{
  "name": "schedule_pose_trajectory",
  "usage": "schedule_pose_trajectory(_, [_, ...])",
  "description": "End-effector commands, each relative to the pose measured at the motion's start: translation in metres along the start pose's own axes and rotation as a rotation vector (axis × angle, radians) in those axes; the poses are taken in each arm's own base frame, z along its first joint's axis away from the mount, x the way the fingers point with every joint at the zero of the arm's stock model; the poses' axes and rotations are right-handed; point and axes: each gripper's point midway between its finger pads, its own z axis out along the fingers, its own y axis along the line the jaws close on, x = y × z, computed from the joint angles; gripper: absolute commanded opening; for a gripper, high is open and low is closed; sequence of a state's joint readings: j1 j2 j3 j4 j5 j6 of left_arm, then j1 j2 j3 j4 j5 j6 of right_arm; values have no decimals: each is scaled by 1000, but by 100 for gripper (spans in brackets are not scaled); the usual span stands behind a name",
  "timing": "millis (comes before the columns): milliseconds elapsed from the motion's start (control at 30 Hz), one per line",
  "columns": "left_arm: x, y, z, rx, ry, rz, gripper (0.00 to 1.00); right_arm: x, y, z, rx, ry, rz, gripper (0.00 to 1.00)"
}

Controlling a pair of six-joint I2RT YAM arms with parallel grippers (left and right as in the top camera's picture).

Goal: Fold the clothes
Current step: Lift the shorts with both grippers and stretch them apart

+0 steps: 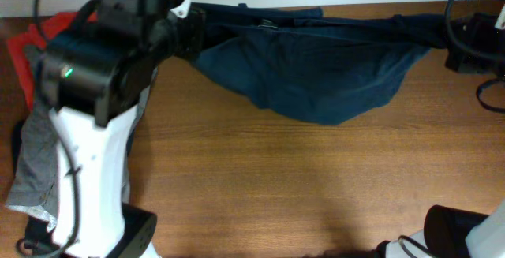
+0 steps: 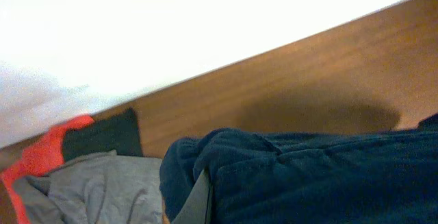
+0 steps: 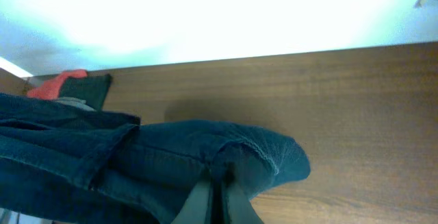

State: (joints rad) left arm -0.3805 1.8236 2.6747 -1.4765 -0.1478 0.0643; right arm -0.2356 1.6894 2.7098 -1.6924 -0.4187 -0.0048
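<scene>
The dark navy blue shorts [image 1: 316, 69] hang stretched between my two grippers above the far half of the table, sagging in the middle. My left gripper [image 1: 188, 33] is shut on the left end of the shorts; in the left wrist view one finger [image 2: 198, 200] shows pressed into the navy cloth [image 2: 308, 176]. My right gripper [image 1: 451, 45] is shut on the right end; in the right wrist view its two fingers [image 3: 215, 200] pinch a fold of the shorts [image 3: 171, 162].
A pile of garments lies at the table's left: a red one [image 1: 31, 37], a grey one [image 1: 35, 163], and a dark one [image 2: 102, 135]. The brown wooden table [image 1: 300, 187] spreads in front. The left arm's white base [image 1: 95, 187] stands at the front left.
</scene>
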Motion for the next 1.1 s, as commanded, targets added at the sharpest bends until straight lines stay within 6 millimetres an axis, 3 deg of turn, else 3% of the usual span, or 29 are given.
schedule_pose_trajectory(0, [-10,56,-32,-242,-76,-54,1,-5,-38,-6,196,-21,-3,4])
schedule_pose_trajectory(167, [-19,65,-4,-266,-77,-66,1,-16,-50,23,189,-7,0,4])
schedule_pose_trajectory(333, [-13,83,55,-303,-12,-83,1,-41,-63,66,151,-43,-16,4])
schedule_pose_trajectory(467, [-24,108,94,-349,-51,-90,0,-74,-60,98,104,-135,-70,4])
schedule_pose_trajectory(567, [-43,127,102,-387,-136,-101,0,-98,-50,114,78,-216,-121,4])
schedule_pose_trajectory(700, [-65,136,95,-407,-230,-99,0,-117,-40,130,57,-280,-169,4])
schedule_pose_trajectory(767, [-63,136,95,-404,-222,-97,0,-115,-40,138,54,-268,-168,4])
schedule_pose_trajectory(833, [-46,125,104,-350,-146,-81,0,-102,-45,149,54,-210,-148,4])
schedule_pose_trajectory(933, [-11,106,115,-252,1,-58,1,-72,-51,165,49,-83,-106,4])
schedule_pose_trajectory(967, [11,97,120,-208,90,-51,1,-48,-55,174,50,15,-72,4])
schedule_pose_trajectory(1067, [47,87,125,-169,237,-70,1,-8,-61,185,50,180,-23,4])
